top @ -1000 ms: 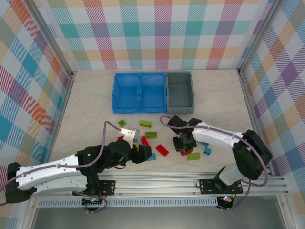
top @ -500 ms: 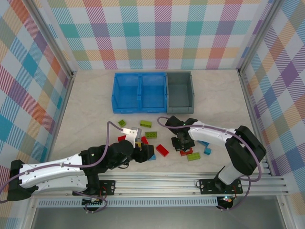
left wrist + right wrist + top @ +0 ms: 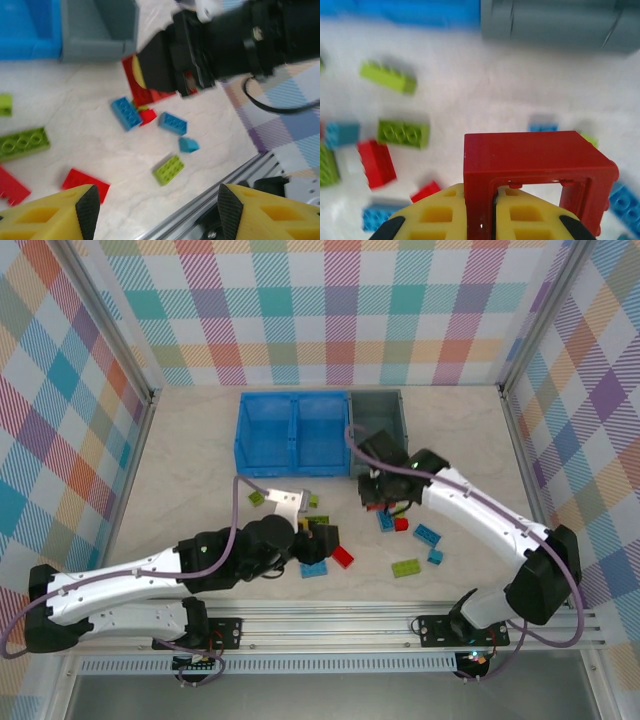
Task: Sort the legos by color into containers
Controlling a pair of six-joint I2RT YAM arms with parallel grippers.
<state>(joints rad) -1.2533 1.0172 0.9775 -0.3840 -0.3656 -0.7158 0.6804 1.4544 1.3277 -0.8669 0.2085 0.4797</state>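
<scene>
My right hand (image 3: 495, 202) pinches one wall of the red frame (image 3: 536, 155), holding it above the tabletop (image 3: 190, 460) just in front of the grey bin (image 3: 378, 430). That bin sits against the blue bin (image 3: 292, 430). My left hand (image 3: 155, 212) is partly open and empty, well above loose red, blue and green bricks (image 3: 169, 170) scattered on the tabletop.

The whole surface (image 3: 190, 470) is being viewed from high above, from the side opposite the dark grey bin (image 3: 384, 410). Both wrist cameras are being held closer, aimed obliquely toward that bin; the legos (image 3: 170, 169) before it are being shared by all three views.
</scene>
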